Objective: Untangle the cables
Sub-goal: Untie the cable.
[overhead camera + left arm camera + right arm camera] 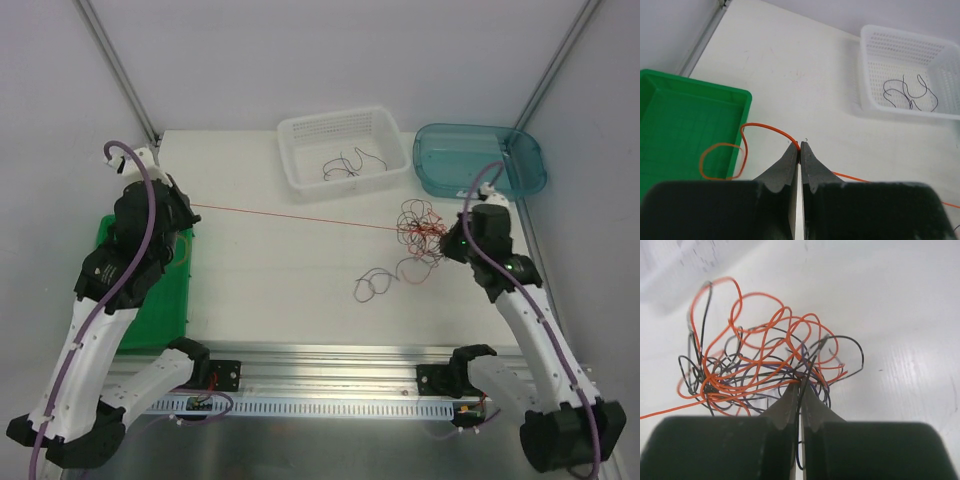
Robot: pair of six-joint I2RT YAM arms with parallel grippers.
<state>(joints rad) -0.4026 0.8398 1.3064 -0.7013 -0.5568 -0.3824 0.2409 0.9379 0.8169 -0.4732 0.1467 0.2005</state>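
The cables form a tangle [420, 232] of thin orange, black and purple wires right of the table's middle. One orange wire [300, 217] runs taut from the tangle to my left gripper [186, 207]. In the left wrist view that gripper [800, 146] is shut on the orange wire [767, 128], whose free end loops over the green tray [685, 120]. My right gripper [447, 243] is at the tangle's right side. In the right wrist view it [800, 382] is shut on strands at the near edge of the tangle [760, 365], with a black wire running down between the jaws.
A white basket [300, 135] at the back holds loose black wires [345, 165]. A teal tray [480, 160] stands at the back right, a green tray [160, 310] at the left. A separate curled strand [375, 285] lies in front of the tangle.
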